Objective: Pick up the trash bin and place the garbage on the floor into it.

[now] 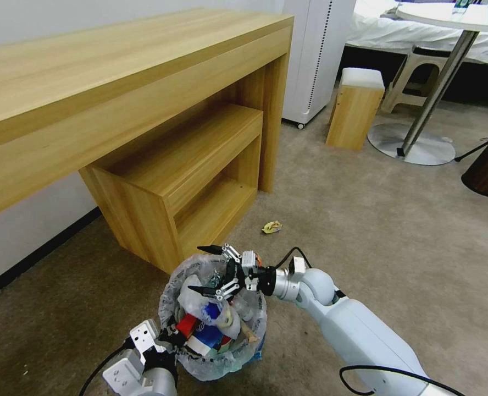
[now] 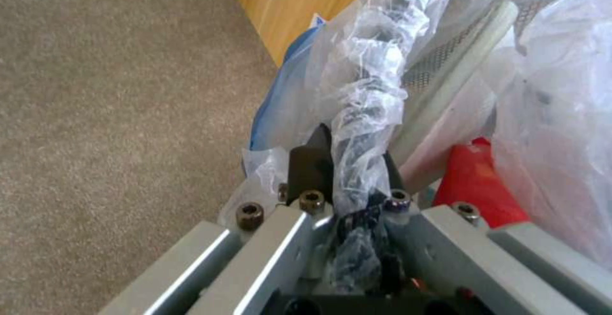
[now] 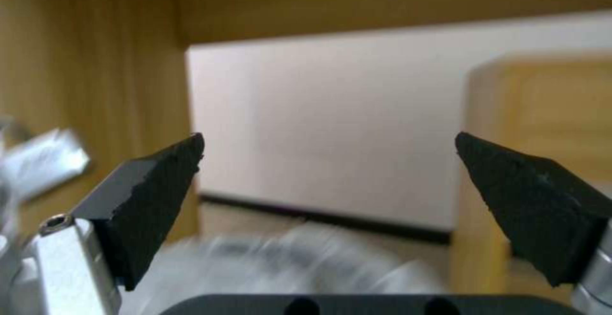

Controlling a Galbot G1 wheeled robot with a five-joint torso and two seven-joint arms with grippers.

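Pinching the bagged rim of the trash bin (image 1: 214, 360), the left gripper (image 2: 354, 162) is holding it — the right gripper (image 1: 205, 269) is hovering spread wide above the garbage (image 1: 211, 324).

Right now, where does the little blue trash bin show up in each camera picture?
Head view: trash bin low centre, left gripper clamping its rim.
Left wrist view: bin's bagged rim between the fingers.
Right wrist view: blurred, beneath the open right gripper.
Shared landmark: wooden desk.
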